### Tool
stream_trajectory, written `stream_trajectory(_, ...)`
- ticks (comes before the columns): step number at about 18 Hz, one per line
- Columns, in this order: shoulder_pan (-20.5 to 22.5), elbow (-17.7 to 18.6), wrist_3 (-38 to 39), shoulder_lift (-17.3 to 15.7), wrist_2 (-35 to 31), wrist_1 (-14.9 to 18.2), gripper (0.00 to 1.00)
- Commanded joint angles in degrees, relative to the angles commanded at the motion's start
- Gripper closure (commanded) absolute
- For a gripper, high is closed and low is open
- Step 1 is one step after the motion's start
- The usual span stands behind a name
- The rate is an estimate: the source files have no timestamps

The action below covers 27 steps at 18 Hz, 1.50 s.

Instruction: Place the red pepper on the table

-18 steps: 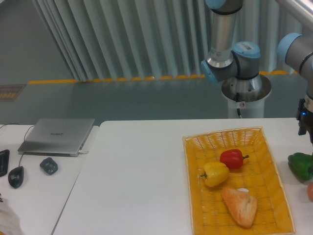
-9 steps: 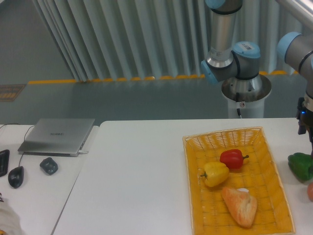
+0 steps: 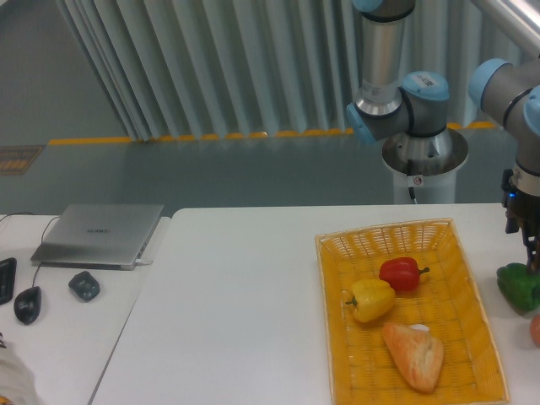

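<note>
I take the orange wicker basket as my landmark. The red pepper lies inside it, in the far half, with its dark stem pointing toward the right wall. Just in front of it and a little to the left lies the yellow pepper, close beside it and perhaps touching. At the near end lies a piece of bread.

The gripper hangs outside the basket, beyond its right wall, high above the table. It is partly cut by the picture edge, so I cannot tell how wide the fingers stand.

The step in hand, as I judge it, is to bring the gripper across to the red pepper. I would come down from above, with the fingers placed so that neither pushes the yellow pepper. The skin looks glossy, so I would grip around the widest part.
</note>
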<state>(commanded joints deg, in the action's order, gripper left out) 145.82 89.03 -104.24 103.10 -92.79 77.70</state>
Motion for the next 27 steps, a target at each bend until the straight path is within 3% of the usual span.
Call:
stream_trajectory(3,-5.3,0.7,0.4,0.1,-8.4,-0.2,0.0)
stream_trajectory(7,-8.6,3.1,4.2,-1.6,-7.9,-0.2,0.0)
stream_trajectory(10,-13.9,5.5,11.7,-1.9,-7.9,-0.4,0.0)
stream_trajectory(14,-18.2,7.0,15.6,-2.3,-7.7,-0.7,0.0)
stream_trajectory(21,-21.0,11.2,17.0,-1.5,-8.0,-7.0,0.0)
stream_trajectory(27,-21.1,11.3,16.9,0.1,-8.3,-8.2,0.0)
